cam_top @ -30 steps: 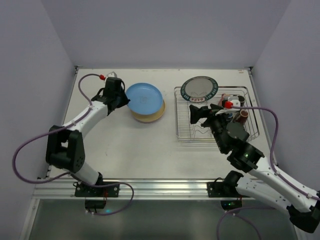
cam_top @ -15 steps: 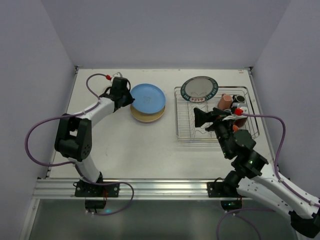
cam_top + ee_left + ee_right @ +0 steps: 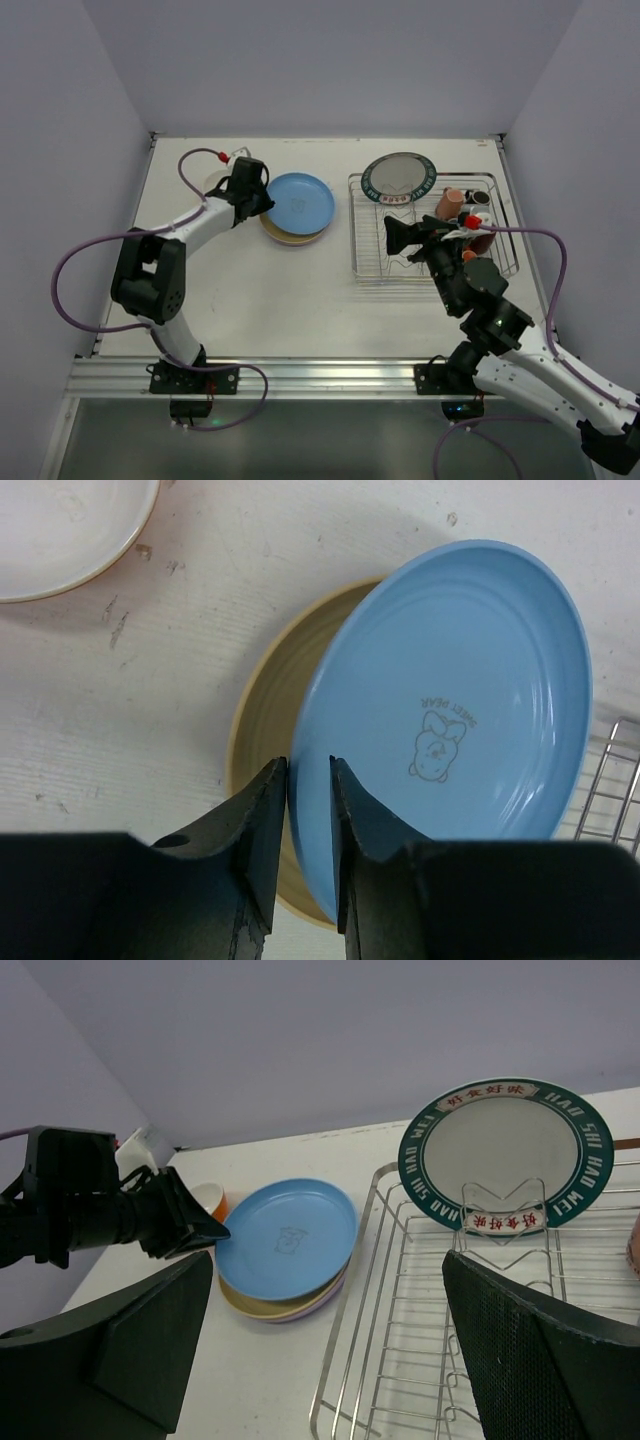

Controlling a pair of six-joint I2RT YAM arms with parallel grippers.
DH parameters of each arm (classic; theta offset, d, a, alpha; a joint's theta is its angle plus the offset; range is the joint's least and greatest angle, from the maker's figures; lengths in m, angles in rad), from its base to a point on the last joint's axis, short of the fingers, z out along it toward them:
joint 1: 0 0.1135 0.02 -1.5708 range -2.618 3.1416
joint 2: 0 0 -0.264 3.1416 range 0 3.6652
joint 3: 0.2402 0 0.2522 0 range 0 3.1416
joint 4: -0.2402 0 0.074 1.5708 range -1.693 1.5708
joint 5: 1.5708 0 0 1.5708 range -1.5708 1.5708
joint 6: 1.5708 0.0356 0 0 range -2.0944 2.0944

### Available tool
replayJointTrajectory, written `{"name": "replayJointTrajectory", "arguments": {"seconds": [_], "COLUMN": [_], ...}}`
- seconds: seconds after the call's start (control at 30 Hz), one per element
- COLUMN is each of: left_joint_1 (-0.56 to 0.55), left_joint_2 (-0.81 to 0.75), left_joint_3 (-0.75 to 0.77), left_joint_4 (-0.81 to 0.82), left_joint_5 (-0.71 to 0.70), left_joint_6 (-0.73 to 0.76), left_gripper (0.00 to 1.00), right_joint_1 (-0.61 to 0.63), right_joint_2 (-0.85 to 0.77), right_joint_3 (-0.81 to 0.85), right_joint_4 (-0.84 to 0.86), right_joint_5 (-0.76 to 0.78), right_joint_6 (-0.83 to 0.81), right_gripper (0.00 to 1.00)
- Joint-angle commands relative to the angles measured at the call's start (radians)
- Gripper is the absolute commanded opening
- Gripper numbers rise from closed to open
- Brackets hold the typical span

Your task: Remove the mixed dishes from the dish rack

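The blue plate lies tilted on a yellow plate, shifted to the right on the stack left of the dish rack. My left gripper straddles the blue plate's left rim, its jaws slightly parted: one finger outside the rim, one inside. A lilac plate is the lowest of the stack. A dark-rimmed white plate stands upright at the rack's back. Mugs sit at its right. My right gripper hovers open over the rack, holding nothing.
A small orange bowl with a white inside sits on the table just left of the plate stack, behind the left gripper. The rack's wire rim runs close to the stack's right side. Walls close in the table's far side.
The left gripper carried the blue plate rightward onto the stack, and its jaws have parted a little. The right arm shifted only slightly over the rack.
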Motion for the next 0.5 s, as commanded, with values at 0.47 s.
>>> {"name": "replayJointTrajectory", "arguments": {"seconds": [0.47], "left_joint_1": [-0.005], "left_joint_2": [-0.12], "left_joint_3": [-0.01], "left_joint_4": [-0.094], "left_joint_5": [-0.214], "left_joint_6": [-0.02], "left_gripper": [0.24], "right_joint_1": [-0.003], "right_joint_2": [0.01], "right_joint_3": [-0.002], "right_joint_4": [0.053], "right_joint_5": [-0.015], "right_joint_6": [0.019], "right_gripper": [0.99]}}
